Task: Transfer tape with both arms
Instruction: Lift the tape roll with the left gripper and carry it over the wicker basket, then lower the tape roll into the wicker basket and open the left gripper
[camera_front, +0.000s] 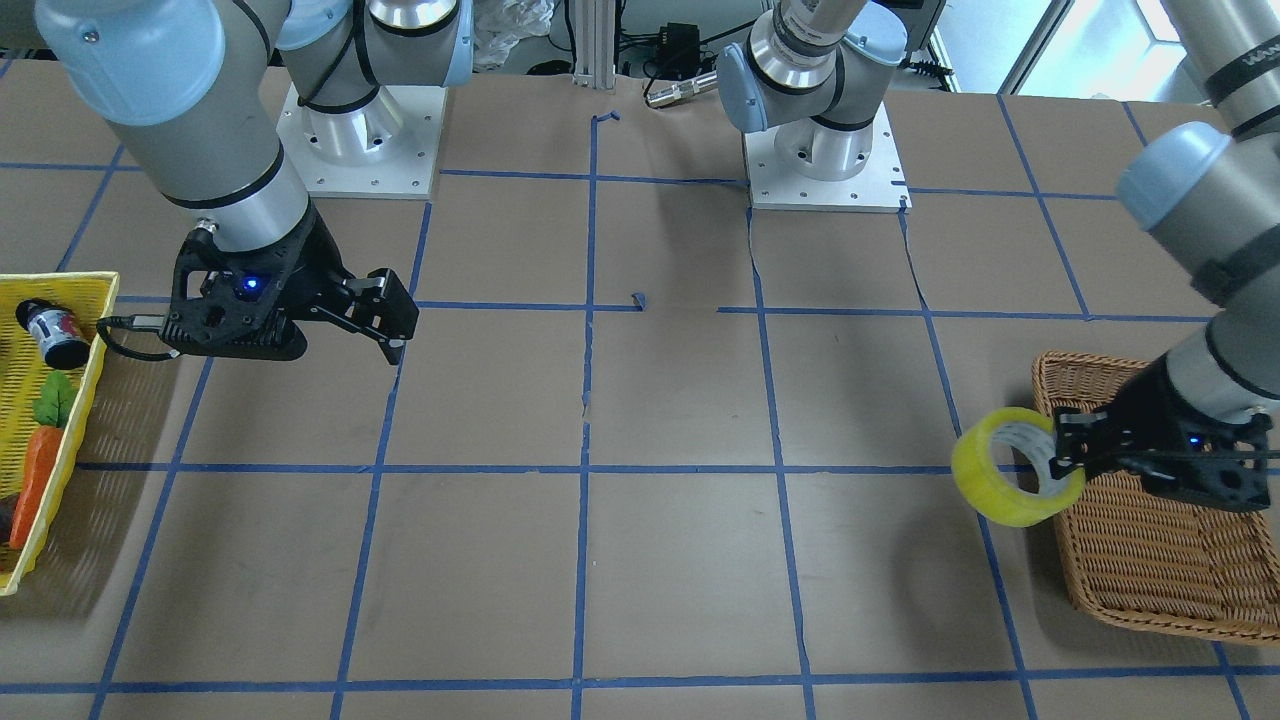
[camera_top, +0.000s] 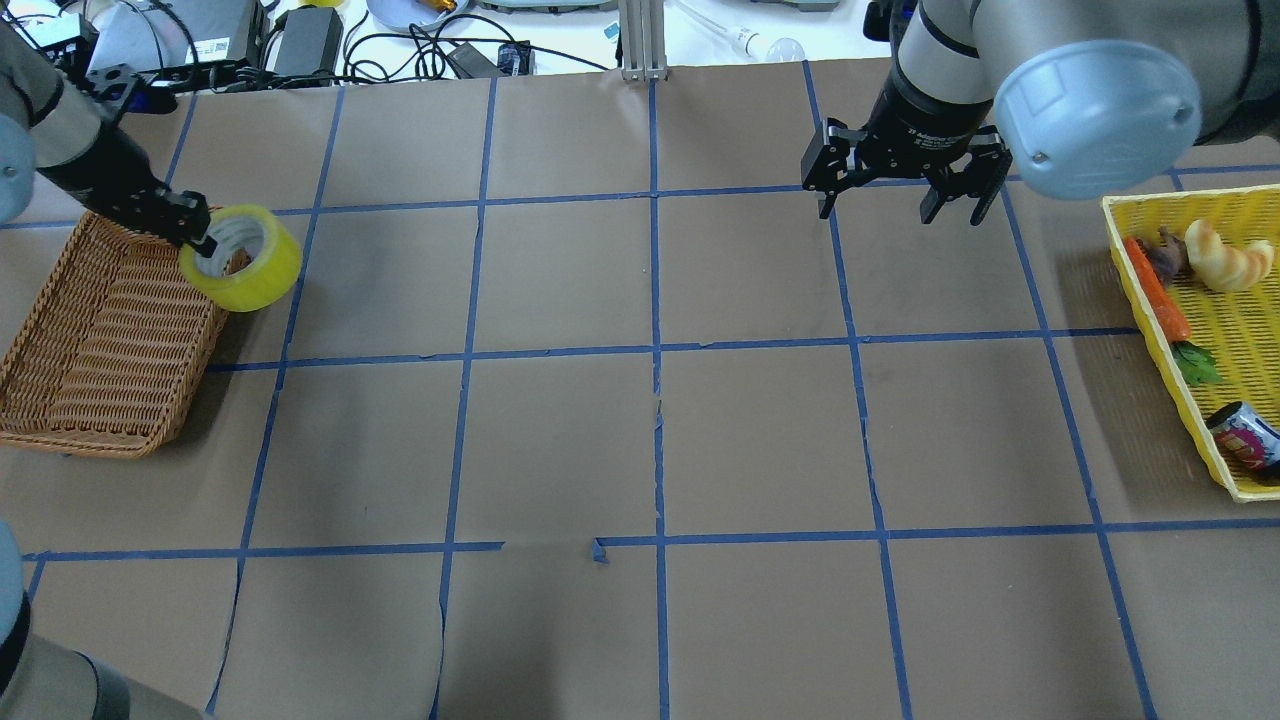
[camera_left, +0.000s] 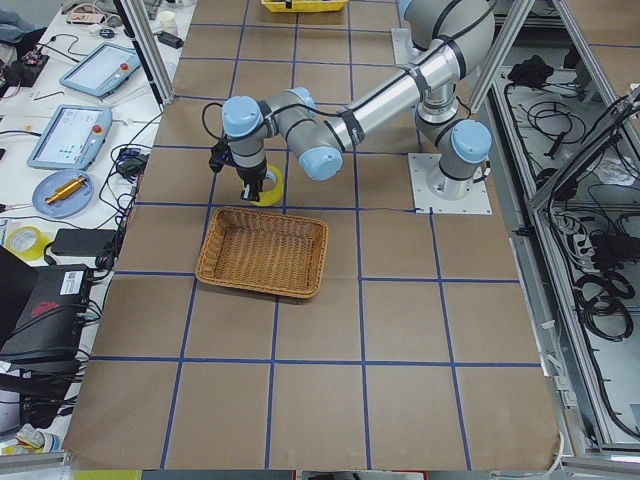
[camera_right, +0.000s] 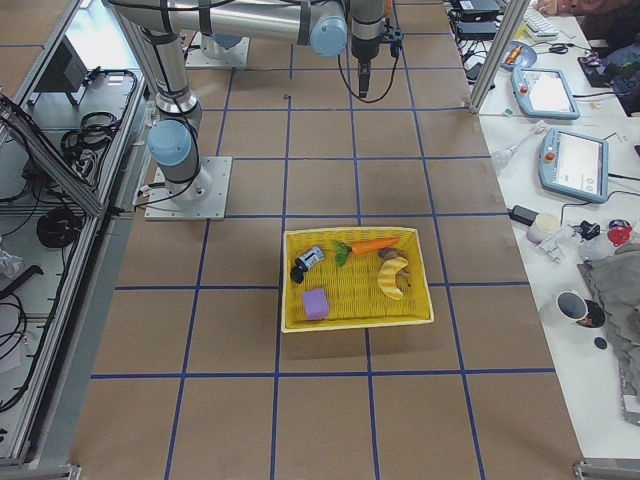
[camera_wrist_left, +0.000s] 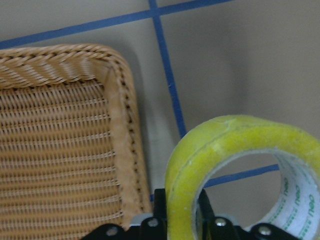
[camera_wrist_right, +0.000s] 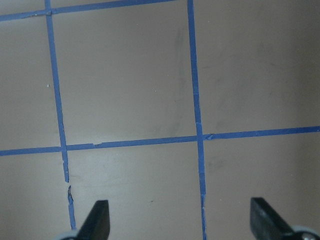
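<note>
The yellow tape roll (camera_top: 262, 280) hangs in the air at the corner of a wicker basket (camera_top: 100, 330), held upright. My left gripper (camera_top: 200, 240) is shut on the roll's wall, one finger inside the core and one outside. The left wrist view shows the tape (camera_wrist_left: 220, 150) pinched between the fingers (camera_wrist_left: 159, 210). In the front view the tape (camera_front: 990, 490) sticks out from the left gripper (camera_front: 1065, 460) over the basket's edge. My right gripper (camera_top: 880, 205) is open and empty, far from the tape above bare table; it also shows in its own wrist view (camera_wrist_right: 180, 222).
The wicker basket (camera_front: 1150, 560) under the left arm holds nothing. A yellow basket (camera_top: 1190, 193) at the table's right end holds a carrot, a croissant, a small can and other items. Blue tape grid lines cross the brown table. Cables and devices lie beyond the far edge.
</note>
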